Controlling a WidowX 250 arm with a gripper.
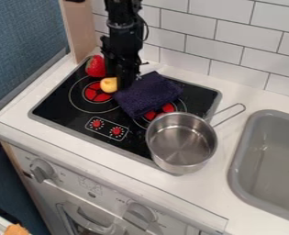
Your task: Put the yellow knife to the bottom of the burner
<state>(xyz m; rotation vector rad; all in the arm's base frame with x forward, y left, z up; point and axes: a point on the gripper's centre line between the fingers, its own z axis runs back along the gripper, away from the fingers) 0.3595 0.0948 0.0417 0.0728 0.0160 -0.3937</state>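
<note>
The black gripper (122, 83) is low over the back left of the black cooktop (65, 109); how far open it is, and whether it holds anything, I cannot tell. Touching or just beside it, at the cooktop's left burner (97, 92), is a rounded yellow item (108, 85), possibly the knife. The strawberry (96, 66) behind and the purple cloth (147, 94) alongside could be bumped or snagged by so tight a grasp. Veering right towards the cooktop's front could knock the steel saucepan (182, 141), which overhangs its front right corner.
</note>
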